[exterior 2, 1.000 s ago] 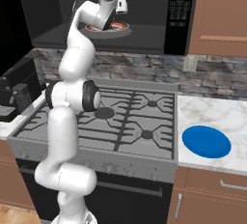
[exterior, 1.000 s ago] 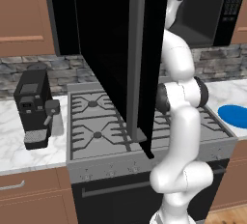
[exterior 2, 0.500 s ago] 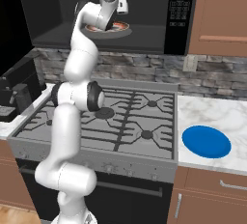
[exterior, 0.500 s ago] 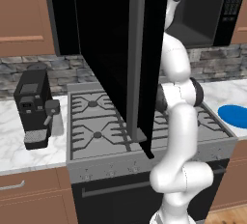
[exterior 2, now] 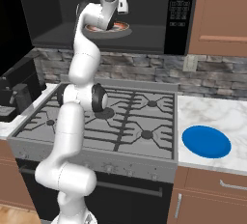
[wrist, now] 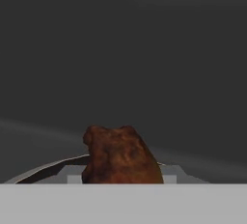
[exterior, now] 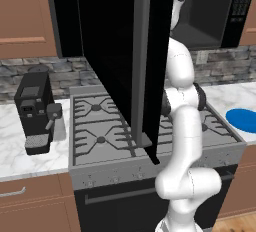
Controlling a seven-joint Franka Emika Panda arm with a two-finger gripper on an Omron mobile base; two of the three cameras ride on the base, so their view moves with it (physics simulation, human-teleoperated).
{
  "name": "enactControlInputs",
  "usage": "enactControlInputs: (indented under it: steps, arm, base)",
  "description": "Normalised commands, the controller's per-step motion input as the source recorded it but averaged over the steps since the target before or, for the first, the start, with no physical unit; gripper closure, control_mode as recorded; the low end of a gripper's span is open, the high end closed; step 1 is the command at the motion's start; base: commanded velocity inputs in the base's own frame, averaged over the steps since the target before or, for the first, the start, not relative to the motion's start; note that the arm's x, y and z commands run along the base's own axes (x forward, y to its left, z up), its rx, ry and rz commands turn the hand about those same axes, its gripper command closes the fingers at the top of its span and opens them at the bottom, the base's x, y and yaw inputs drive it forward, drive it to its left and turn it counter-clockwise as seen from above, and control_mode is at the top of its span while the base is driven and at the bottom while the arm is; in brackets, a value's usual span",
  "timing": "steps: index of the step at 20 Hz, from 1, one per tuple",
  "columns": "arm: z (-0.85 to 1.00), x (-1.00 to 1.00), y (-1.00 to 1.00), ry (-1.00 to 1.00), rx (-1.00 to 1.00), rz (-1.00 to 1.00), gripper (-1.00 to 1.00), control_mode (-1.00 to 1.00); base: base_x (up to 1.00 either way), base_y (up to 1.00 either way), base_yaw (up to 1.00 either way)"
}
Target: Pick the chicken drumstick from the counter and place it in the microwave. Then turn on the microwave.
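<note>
Gripper [exterior 2: 107,26] is reaching inside the microwave [exterior 2: 183,10] at the frame's upper middle, fingers clamped narrow on the chicken drumstick [wrist: 121,156]. It is hovering over the turntable plate [exterior 2: 121,31]; best to lower gently and release centered, then back out clear of the open door [exterior: 125,61].

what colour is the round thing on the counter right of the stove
Bright blue, a flat round plate; clearest in the right base view.

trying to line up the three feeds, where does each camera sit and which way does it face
Left base view: behind the arm on its left, facing forward over the stove; the open microwave door blocks much, the arm rises at right.
Right base view: behind on the right, facing the stove and into the microwave; the arm rises at left, end effector inside.
Hand view: on the hand, looking into the grey interior at the drumstick.
Both base views share the stove and blue plate.
</note>
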Motion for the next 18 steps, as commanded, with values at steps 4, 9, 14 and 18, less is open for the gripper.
enactControlInputs:
  steps: [4,9,14,18]
  arm:
    - [-0.16,0.13,0.03,0.04,0.0,0.0,1.0,-1.0]
    - [-0.15,0.11,0.0,0.02,0.0,0.0,1.0,-1.0]
    - [-0.14,0.13,0.02,0.02,0.0,0.0,1.0,-1.0]
    - [-0.14,0.13,0.04,0.03,0.0,0.0,-1.0,-1.0]
  base:
    - [0.0,0.0,0.0]
    - [0.0,0.0,0.0]
    - [0.0,0.0,0.0]
    - [0.0,0.0,0.0]
